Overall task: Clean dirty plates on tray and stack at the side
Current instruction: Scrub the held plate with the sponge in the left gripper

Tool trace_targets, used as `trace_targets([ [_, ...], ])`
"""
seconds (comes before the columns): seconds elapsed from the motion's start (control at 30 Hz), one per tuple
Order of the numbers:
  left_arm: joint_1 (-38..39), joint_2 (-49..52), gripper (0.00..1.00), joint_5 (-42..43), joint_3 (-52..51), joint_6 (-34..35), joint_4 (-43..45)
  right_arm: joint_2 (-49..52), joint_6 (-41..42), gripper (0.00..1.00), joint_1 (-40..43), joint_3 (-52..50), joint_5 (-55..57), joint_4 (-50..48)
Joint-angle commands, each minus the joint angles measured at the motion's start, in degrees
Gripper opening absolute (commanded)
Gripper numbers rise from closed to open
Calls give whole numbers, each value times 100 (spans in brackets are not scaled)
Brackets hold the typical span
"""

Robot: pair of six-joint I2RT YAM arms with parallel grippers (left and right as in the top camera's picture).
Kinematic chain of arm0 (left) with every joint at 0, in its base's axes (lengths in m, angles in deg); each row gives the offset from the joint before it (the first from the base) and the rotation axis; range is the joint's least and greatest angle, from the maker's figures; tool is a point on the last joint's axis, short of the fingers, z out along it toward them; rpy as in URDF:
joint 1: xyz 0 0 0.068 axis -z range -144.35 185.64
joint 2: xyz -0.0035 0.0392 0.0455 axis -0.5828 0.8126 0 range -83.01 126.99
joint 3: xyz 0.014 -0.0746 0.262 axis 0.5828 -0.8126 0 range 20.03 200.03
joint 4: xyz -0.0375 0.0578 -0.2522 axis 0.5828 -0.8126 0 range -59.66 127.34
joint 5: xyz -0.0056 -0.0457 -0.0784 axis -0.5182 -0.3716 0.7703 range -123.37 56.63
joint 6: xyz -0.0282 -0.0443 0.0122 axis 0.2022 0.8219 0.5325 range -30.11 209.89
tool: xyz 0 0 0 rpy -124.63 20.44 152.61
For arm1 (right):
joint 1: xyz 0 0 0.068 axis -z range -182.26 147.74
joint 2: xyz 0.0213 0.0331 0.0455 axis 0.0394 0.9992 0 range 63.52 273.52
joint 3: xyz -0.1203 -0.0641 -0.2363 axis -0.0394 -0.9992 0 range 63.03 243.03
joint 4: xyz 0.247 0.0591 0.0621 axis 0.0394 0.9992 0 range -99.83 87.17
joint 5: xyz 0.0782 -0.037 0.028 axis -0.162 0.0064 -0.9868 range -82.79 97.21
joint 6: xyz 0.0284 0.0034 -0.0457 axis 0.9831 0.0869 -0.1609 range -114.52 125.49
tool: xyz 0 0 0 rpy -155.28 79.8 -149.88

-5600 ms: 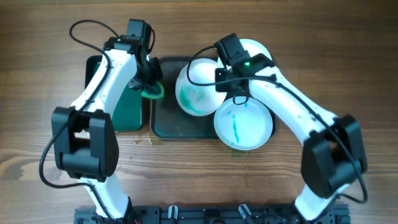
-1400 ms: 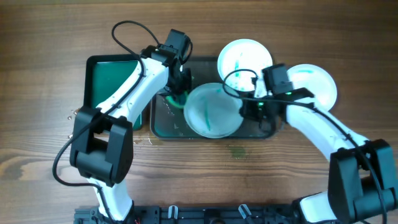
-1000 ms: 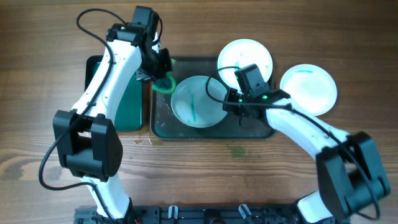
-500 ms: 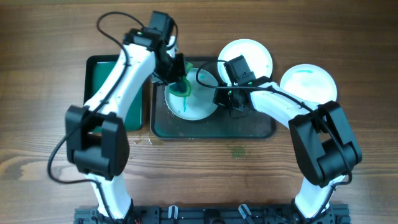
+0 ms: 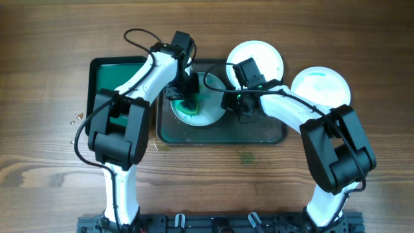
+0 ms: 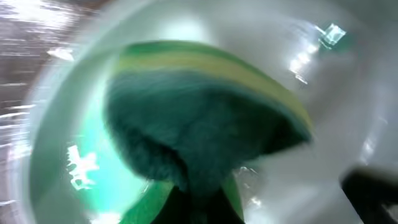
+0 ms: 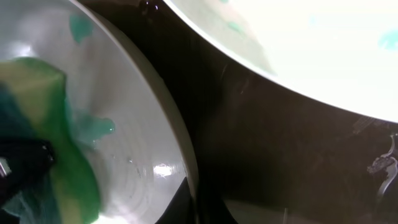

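Note:
A white plate (image 5: 206, 110) lies on the dark tray (image 5: 259, 133), at its left part. My left gripper (image 5: 187, 97) is shut on the green sponge (image 5: 189, 105) and presses it onto this plate; the sponge fills the left wrist view (image 6: 199, 134). My right gripper (image 5: 231, 103) is shut on the plate's right rim (image 7: 180, 143). A second white plate (image 5: 262, 57) rests at the tray's far right corner. A third white plate (image 5: 321, 90) with a faint teal smear lies on the table to the right of the tray.
A bright green smaller tray (image 5: 115, 77) lies left of the dark tray. Water drops show on the wood at the left (image 5: 74, 118) and a wet patch in front of the tray (image 5: 246, 156).
My left gripper has moved the sponge down and right onto the plate's front left part. The plate and my right gripper have stayed in place since half a second ago.

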Motion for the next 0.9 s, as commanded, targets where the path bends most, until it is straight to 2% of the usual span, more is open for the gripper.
trace_targets([
  [0.0, 323, 247, 4, 1672, -118, -1113, 20, 149, -157, 4, -50, 70, -245, 9],
  [0.1, 337, 247, 4, 1641, -118, -1056, 376, 149, -260, 4, -50, 70, -328, 4],
  [0.2, 249, 247, 4, 1115, -118, -459, 949, 149, -258, 4, -50, 70, -326, 7],
  [0.33, 214, 247, 4, -404, -118, -28, 1569, 149, -258, 4, -50, 70, -326, 11],
  [0.37, 221, 247, 4, -1091, -118, 85, 1602, 149, -260, 4, -50, 68, -326, 11],
  [0.43, 236, 247, 4, -2498, -118, 450, 1447, 149, -260, 4, -48, 70, -323, 11],
  [0.53, 236, 247, 4, -3773, -118, 817, 1016, 149, -256, 4, -46, 70, -323, 9],
  [0.57, 234, 247, 4, -3840, -118, 809, 876, 149, -256, 4, -46, 68, -323, 7],
  [0.67, 232, 247, 4, -3469, -118, 769, 358, 149, -254, 4, -46, 70, -323, 0],
  [0.77, 236, 247, 4, -2011, -118, 52, -146, 149, -256, 4, -39, 70, -326, -11],
  [0.87, 229, 247, 4, 2, -118, -1233, -509, 149, -256, 4, -35, 70, -341, -13],
])
